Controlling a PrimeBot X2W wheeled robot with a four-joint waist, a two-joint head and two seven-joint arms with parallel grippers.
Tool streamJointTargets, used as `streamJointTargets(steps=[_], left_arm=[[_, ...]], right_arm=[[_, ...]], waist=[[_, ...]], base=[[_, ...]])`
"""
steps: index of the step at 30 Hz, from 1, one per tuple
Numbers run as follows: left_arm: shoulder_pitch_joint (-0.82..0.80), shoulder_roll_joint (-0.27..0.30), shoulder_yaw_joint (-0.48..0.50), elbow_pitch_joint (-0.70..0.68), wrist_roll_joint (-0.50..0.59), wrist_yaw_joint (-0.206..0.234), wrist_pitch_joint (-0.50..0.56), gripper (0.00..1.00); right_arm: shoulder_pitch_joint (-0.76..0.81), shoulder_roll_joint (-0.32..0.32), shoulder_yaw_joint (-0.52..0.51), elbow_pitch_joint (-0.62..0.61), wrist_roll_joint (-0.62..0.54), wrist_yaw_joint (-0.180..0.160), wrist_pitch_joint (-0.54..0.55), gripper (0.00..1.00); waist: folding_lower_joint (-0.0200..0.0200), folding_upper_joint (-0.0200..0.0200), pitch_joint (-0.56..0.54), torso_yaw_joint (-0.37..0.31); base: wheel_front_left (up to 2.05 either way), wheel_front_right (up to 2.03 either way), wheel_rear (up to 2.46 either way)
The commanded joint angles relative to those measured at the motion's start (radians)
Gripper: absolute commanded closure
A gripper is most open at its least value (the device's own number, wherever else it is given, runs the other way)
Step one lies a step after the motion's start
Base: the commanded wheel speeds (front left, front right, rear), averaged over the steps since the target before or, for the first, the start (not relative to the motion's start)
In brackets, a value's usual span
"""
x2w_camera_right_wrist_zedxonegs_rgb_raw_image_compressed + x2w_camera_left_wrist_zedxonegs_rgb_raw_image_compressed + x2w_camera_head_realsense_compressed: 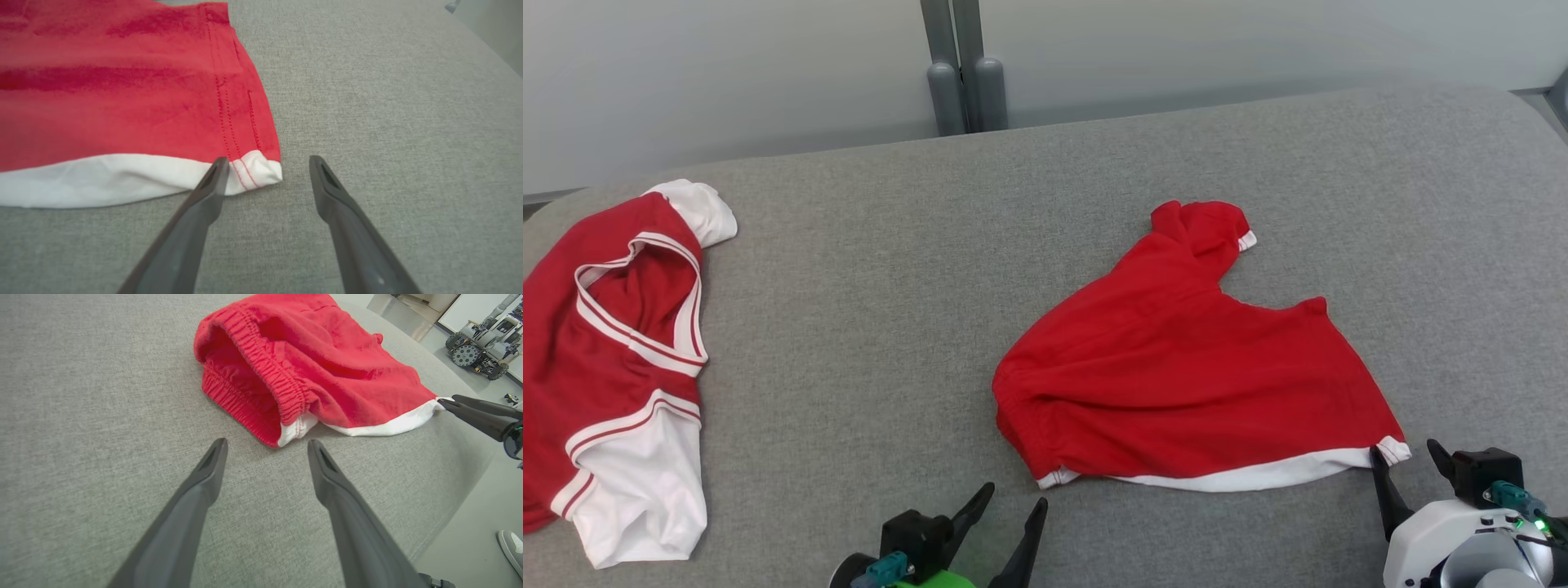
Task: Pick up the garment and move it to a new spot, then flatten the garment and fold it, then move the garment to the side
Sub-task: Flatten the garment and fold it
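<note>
Both pairs of jaws wide and empty, with the red garment on the grey tabletop just ahead, long axis left to right along the white hem, hem corner at the tip of the right jaws, waistband just short of the left jaws.

Pointing forward and low, left gripper with fingers spread wide, right gripper well apart from it, fingers equally spread

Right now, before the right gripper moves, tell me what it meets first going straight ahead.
The right gripper, jaws open, would probably meet the white hem corner of the red garment first. One finger overlaps that hem in the wrist view, but contact is unclear.
</note>
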Motion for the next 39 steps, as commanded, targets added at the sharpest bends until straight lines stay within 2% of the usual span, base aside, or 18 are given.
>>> streamJointTargets(steps=[1, 12, 13, 14, 15, 16, 17, 18, 19, 20, 22, 26, 28, 30, 32, 35, 37, 39], left_arm=[[-0.026, 0.014, -0.008, 0.015, -0.02, -0.003, -0.009, 0.0], [-0.127, 0.024, -0.123, 0.102, -0.088, -0.003, -0.029, 0.0], [-0.138, 0.021, -0.134, 0.102, -0.101, -0.003, -0.033, 0.29], [-0.145, 0.02, -0.138, 0.103, -0.111, -0.003, -0.036, 0.49], [-0.152, 0.02, -0.145, 0.108, -0.116, -0.003, -0.04, 0.54], [-0.154, 0.021, -0.153, 0.114, -0.122, -0.003, -0.042, 0.69], [-0.159, 0.021, -0.159, 0.121, -0.13, -0.003, -0.043, 0.91], [-0.165, 0.021, -0.161, 0.125, -0.133, -0.003, -0.045, 1.0], [-0.169, 0.024, -0.171, 0.136, -0.142, -0.003, -0.046, 1.0], [-0.17, 0.024, -0.182, 0.142, -0.15, -0.003, -0.046, 1.0], [-0.176, 0.032, -0.2, 0.154, -0.169, -0.003, -0.049, 1.0], [-0.182, 0.071, -0.244, 0.142, -0.216, -0.003, -0.04, 1.0], [-0.189, 0.107, -0.264, 0.087, -0.245, -0.003, -0.021, 1.0], [-0.192, 0.167, -0.266, -0.016, -0.282, -0.003, 0.011, 1.0], [-0.192, 0.241, -0.254, -0.178, -0.328, -0.003, 0.062, 1.0], [-0.24, 0.392, -0.187, -0.478, -0.403, 0.002, 0.193, 1.0], [-0.292, 0.467, -0.133, -0.645, -0.497, 0.002, 0.302, 1.0], [-0.4, 0.54, -0.055, -0.757, -0.585, 0.016, 0.416, 1.0]], right_arm=[[-0.018, -0.007, 0.012, 0.02, 0.013, -0.001, -0.001, 0.0], [-0.08, -0.016, 0.073, 0.111, 0.051, -0.001, -0.035, 0.0], [-0.085, -0.016, 0.08, 0.119, 0.054, -0.001, -0.037, 0.0], [-0.089, -0.017, 0.086, 0.125, 0.057, -0.001, -0.038, 0.0], [-0.094, -0.018, 0.092, 0.132, 0.061, -0.001, -0.039, 0.0], [-0.098, -0.019, 0.097, 0.138, 0.063, -0.001, -0.04, 0.0], [-0.104, -0.017, 0.106, 0.146, 0.07, -0.001, -0.039, 0.0], [-0.109, -0.017, 0.115, 0.151, 0.076, -0.001, -0.039, 0.0], [-0.116, -0.016, 0.124, 0.156, 0.087, -0.001, -0.04, 0.0], [-0.122, -0.011, 0.133, 0.161, 0.099, -0.001, -0.038, 0.36], [-0.135, 0.005, 0.158, 0.164, 0.159, -0.001, -0.027, 1.0], [-0.152, -0.034, 0.203, 0.122, 0.295, -0.001, -0.005, 1.0], [-0.144, -0.067, 0.216, 0.054, 0.364, -0.001, 0.002, 1.0], [-0.119, -0.104, 0.212, -0.061, 0.445, 0.0, 0.017, 1.0], [-0.095, -0.147, 0.185, -0.224, 0.537, 0.0, 0.057, 1.0], [-0.082, -0.212, 0.086, -0.514, 0.668, 0.0, 0.168, 1.0], [-0.122, -0.222, 0.014, -0.665, 0.726, 0.0, 0.26, 1.0], [-0.208, -0.216, -0.067, -0.765, 0.756, 0.0, 0.359, 1.0]], waist=[[0.0, -0.0001, 0.01, -0.008], [0.0, -0.0001, 0.037, -0.03], [0.0, -0.0001, 0.039, -0.033], [0.0, -0.0001, 0.04, -0.036], [0.0, -0.0001, 0.04, -0.039], [0.0, -0.0001, 0.041, -0.042], [0.0, -0.0001, 0.041, -0.045], [0.0, -0.0001, 0.042, -0.048], [0.0, -0.0001, 0.042, -0.052], [0.0, -0.0001, 0.041, -0.054], [0.0, -0.0001, 0.038, -0.06], [0.0, -0.0001, 0.032, -0.069], [0.0, -0.0001, 0.032, -0.069], [0.0, -0.0001, 0.037, -0.068], [0.0, -0.0001, 0.057, -0.069], [0.0, -0.0001, 0.119, -0.067], [0.0, -0.0001, 0.174, -0.064], [0.0, -0.0001, 0.247, -0.061]], base=[[0.0, 0.0, 0.0], [0.0, 0.0, 0.0], [0.0, 0.0, 0.0], [0.0, 0.0, 0.0], [0.0, 0.0, 0.0], [0.0, 0.0, 0.0], [0.0, 0.0, 0.0], [0.0, 0.0, 0.0], [0.0, 0.0, 0.0], [0.0, 0.0, 0.0], [0.0, 0.0, 0.0], [0.0, 0.0, 0.0], [0.0, 0.0, 0.0], [0.0, 0.0, 0.0], [0.0, 0.0, 0.0], [0.0, 0.0, 0.0], [0.0, 0.0, 0.0], [0.0, 0.0, 0.0]])
